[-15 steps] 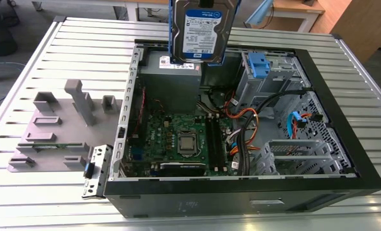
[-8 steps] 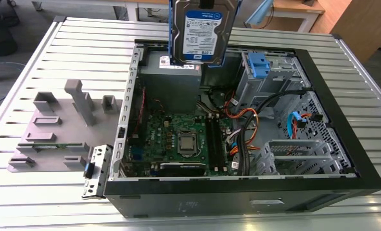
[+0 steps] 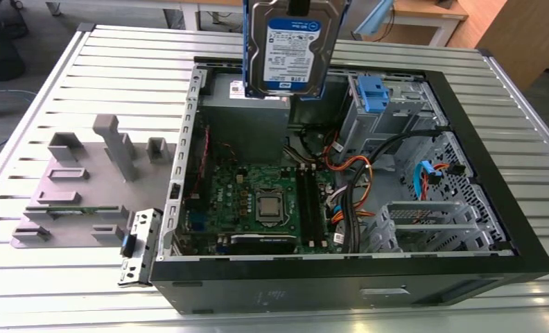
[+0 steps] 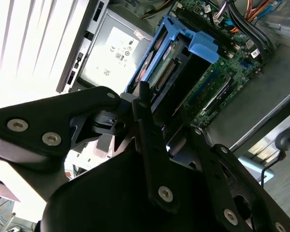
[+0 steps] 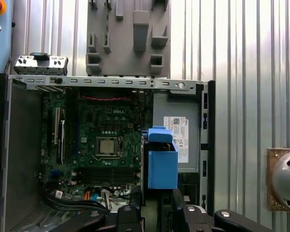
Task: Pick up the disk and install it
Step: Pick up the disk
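Observation:
The disk (image 3: 293,48) is a silver hard drive with a blue-and-white label and blue plastic rails. It hangs upright in the air above the rear part of the open computer case (image 3: 534,258), over the grey power-supply box (image 3: 247,121). My gripper (image 4: 160,110) is shut on the disk's upper end. In both wrist views the blue rail (image 5: 162,164) sticks out past the black fingers (image 5: 134,210), with the motherboard (image 5: 104,140) far below. The drive bay with its blue latch (image 3: 374,94) lies to the exterior view's right of the disk.
The case lies on its side on a slatted metal table (image 3: 117,76). A grey fixture block with upright posts (image 3: 80,187) sits at the exterior view's left. Orange and black cables (image 3: 358,180) run inside the case. A metal bracket (image 3: 138,246) lies by the case's near left corner.

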{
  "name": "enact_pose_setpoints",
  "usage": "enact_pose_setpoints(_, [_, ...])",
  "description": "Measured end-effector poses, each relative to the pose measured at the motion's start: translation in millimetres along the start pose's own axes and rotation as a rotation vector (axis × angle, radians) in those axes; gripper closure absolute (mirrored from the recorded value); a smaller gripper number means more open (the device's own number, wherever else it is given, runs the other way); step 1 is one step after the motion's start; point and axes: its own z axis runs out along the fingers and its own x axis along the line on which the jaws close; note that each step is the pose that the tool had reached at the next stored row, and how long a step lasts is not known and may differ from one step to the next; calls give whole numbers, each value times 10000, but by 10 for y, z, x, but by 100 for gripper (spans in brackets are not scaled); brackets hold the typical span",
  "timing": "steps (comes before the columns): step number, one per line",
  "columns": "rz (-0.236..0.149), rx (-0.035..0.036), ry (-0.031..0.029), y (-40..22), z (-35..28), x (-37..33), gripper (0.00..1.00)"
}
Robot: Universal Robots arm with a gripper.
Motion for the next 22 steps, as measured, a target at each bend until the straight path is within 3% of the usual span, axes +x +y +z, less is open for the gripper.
enact_pose_setpoints(22, [4, 0, 71, 0, -6, 193, 65])
